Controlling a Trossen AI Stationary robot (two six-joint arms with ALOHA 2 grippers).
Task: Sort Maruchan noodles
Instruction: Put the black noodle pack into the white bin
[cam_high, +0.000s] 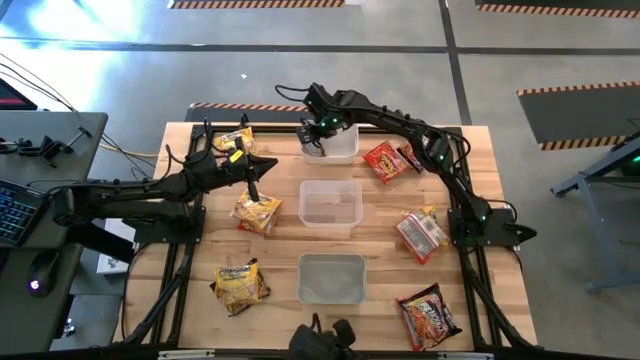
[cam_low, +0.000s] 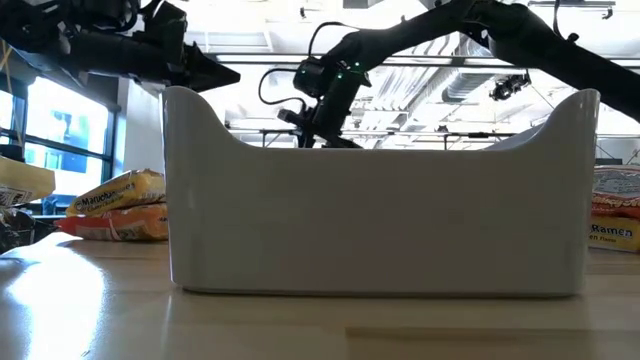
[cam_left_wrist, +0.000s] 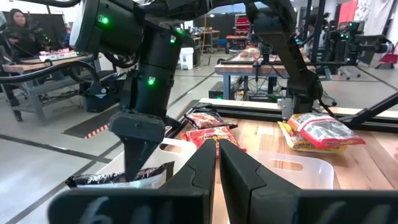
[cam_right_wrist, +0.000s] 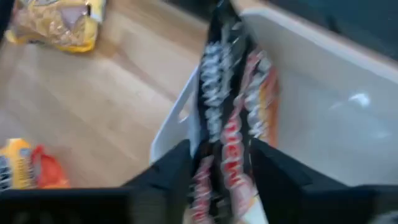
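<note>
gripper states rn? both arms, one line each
Left gripper: closed, empty, hanging over the table's left side.
Right gripper: over the far tub, dark noodle packet between its fingers; gripping or releasing cannot be told.

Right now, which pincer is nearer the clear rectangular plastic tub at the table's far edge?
Right. The right pincer hangs over that tub; the left pincer hovers over bare table.

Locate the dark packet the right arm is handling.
The dark noodle packet stands on edge between the right gripper's fingers, over the far tub at the table's back edge in the high view, its lower end inside the tub.
</note>
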